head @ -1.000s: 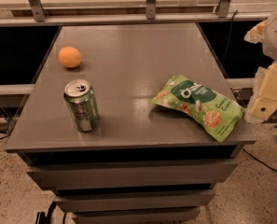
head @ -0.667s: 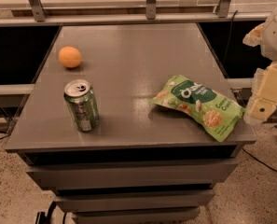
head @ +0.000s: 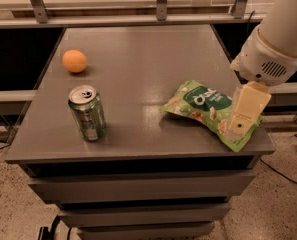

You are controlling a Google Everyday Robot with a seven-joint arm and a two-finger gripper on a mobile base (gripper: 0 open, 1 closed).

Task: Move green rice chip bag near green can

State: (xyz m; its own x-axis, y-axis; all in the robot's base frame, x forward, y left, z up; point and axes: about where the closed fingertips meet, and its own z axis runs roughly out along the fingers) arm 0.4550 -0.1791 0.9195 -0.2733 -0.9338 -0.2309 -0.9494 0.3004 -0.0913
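Note:
The green rice chip bag (head: 200,104) lies flat on the right front part of the grey table (head: 138,54), its dark green label facing up. The green can (head: 87,113) stands upright at the left front of the table, well apart from the bag. My gripper (head: 244,115) hangs from the white arm (head: 275,44) at the right and sits over the bag's right end, covering part of it. It does not touch the bag.
A round orange fruit (head: 74,61) lies at the back left of the table. A metal rail with posts (head: 160,4) runs behind the table. The table's right edge is just under the arm. Drawers sit below the tabletop.
The arm and gripper have moved left, from beside the table's right edge to over the right end of the bag. The bag, can and orange have not moved.

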